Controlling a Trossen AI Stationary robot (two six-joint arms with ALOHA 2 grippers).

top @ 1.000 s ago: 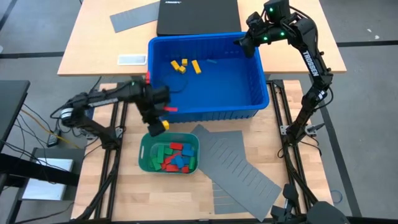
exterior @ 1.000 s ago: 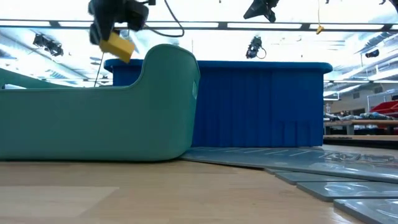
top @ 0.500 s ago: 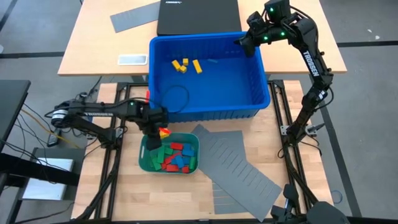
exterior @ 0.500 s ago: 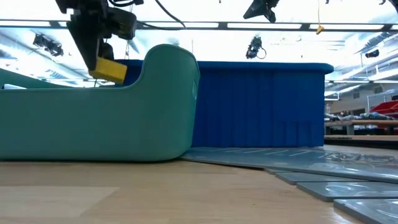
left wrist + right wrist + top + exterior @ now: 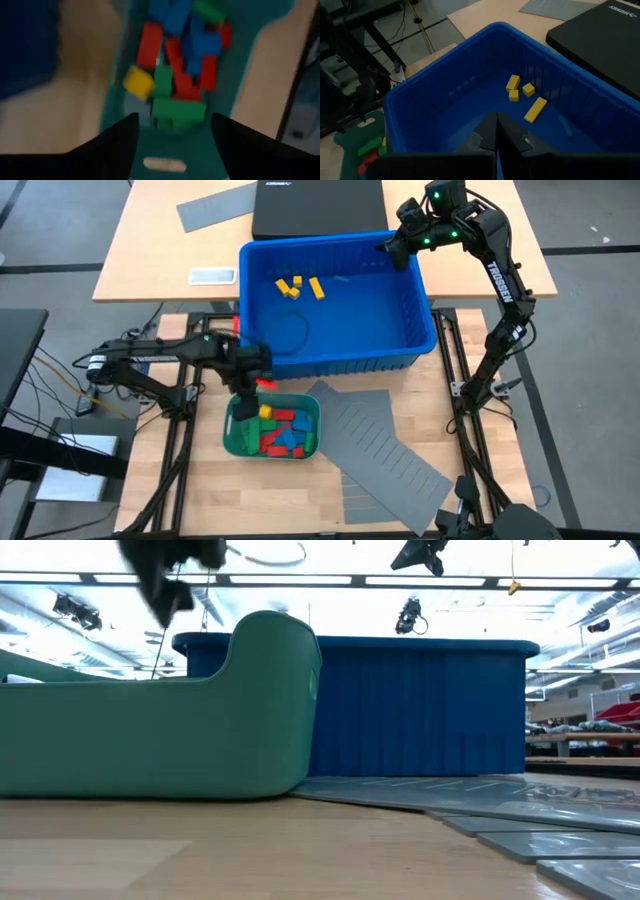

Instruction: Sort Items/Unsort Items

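Entry: our left gripper [image 5: 246,387], fingers now spread apart, has just released a yellow block [image 5: 265,411] into the green tray [image 5: 229,442]; one item unsorted. Right gripper [image 5: 384,248] closed, waiting over the blue bin [image 5: 425,320].

The word "TROSSEN" is being displayed in white letters along the right arm's upper link [image 5: 497,278] in the high view. White lettering reading "HUSKY" is being shown on the black case [image 5: 600,37] in the right wrist view. No other text is being shown legibly.
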